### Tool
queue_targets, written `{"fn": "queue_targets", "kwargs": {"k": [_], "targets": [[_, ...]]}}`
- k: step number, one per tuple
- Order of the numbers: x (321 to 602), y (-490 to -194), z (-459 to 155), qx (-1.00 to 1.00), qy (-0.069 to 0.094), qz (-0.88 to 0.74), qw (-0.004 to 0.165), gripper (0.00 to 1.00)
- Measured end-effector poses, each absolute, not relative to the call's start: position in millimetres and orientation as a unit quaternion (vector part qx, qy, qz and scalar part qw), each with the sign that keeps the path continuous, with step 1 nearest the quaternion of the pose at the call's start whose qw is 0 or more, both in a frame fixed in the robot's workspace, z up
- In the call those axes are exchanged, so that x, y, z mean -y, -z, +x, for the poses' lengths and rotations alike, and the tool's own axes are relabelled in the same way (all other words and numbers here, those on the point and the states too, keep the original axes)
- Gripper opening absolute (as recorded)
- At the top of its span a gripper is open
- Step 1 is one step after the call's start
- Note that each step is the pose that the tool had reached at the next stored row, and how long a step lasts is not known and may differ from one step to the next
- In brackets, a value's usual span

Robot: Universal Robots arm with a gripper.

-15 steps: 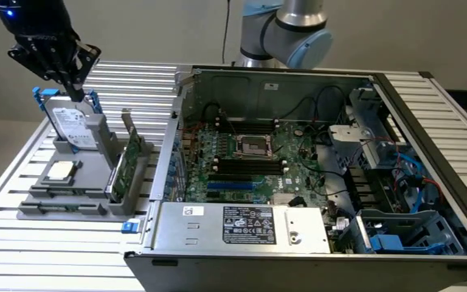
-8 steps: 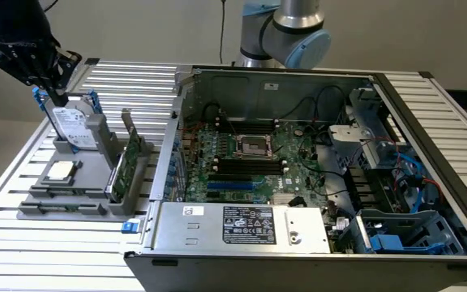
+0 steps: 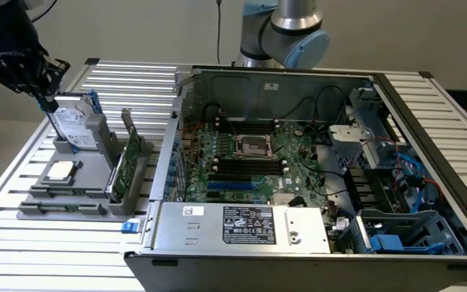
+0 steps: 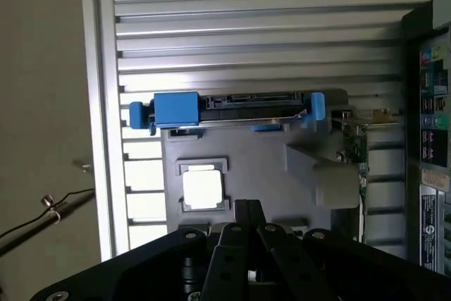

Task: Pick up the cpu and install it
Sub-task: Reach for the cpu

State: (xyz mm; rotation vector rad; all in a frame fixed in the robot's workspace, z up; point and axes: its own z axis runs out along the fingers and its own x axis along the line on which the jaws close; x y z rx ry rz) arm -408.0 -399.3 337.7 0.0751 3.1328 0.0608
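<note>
One robot gripper (image 3: 48, 104), black and with its fingers pressed together on nothing, hangs above the far end of a grey holder (image 3: 63, 208) at the exterior view's left. The holder sits on a slatted aluminium table (image 3: 22, 255).

The cpu (image 3: 61, 172), a small square chip with its silvery top up, lies flat in a square recess of the holder. It is nearer than the gripper, lower, and apart from it. A silver hard drive (image 3: 73, 126) with a blue bracket stands on edge at the holder's far end, almost under the fingertips. To the right of the cpu a green circuit card (image 3: 128, 159) stands upright in a slot, between the chip and an open computer case (image 3: 298, 76).

The case lies on its side with its motherboard (image 3: 242, 176) exposed, and a metal-framed socket (image 3: 255, 146) sits near the board's middle. A grey power supply (image 3: 242, 226) fills the near edge of the case.

From the wrist, the closed gripper (image 4: 248, 208) points toward the holder (image 4: 261, 174). The cpu (image 4: 202, 188) shows pale in its recess just beside the tips, and the hard drive (image 4: 239, 107) lies beyond it.
</note>
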Motion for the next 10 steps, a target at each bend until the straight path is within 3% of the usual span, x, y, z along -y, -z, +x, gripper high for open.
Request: {"fn": "queue_targets", "kwargs": {"k": [10], "targets": [[399.5,-321.8,-431.9,-1.000,-0.019,0.012,0.002,0.11]]}}
